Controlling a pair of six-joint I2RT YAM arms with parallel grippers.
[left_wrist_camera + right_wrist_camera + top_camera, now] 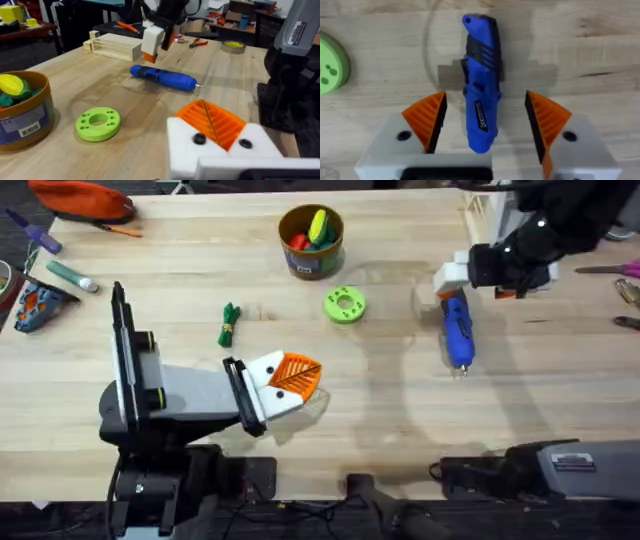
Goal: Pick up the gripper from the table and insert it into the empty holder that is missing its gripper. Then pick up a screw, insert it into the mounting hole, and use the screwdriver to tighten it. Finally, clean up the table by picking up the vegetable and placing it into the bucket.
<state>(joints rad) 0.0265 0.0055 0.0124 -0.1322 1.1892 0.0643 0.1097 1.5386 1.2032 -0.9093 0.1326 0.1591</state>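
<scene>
On the right half of the table, in the overhead view, the screwdriver (457,330) is lying flat on the wood, its long axis running from the far side toward the robot, metal tip at the near end. The right gripper (452,280) is hovering at the tool's far, blunt end, well nearer to it than the left gripper (290,380), which is resting near the middle front of the table with its two orange pads pressed together, holding nothing. The vegetable (229,323) is lying on the bare wood beyond the left gripper, apart from the bucket (311,242) at the far centre; a green disc (344,305) is sitting between the bucket and the screwdriver.

In the left wrist view, the left gripper's pads are meeting in a closed wedge. The screwdriver (163,78) is lying on the table beyond them, with the right gripper (152,46) hanging just above its blunt end. The bucket (25,107) is already holding other coloured toys.

In the right wrist view, the right gripper (485,125) is standing open, its orange pads (427,117) spread to either side of the screwdriver (481,82). The tool's tip-side half is lying between the pads without touching them, its axis running straight away from the jaws, across their closing line. Judged from this, a pickup of the screwdriver is in hand.
</scene>
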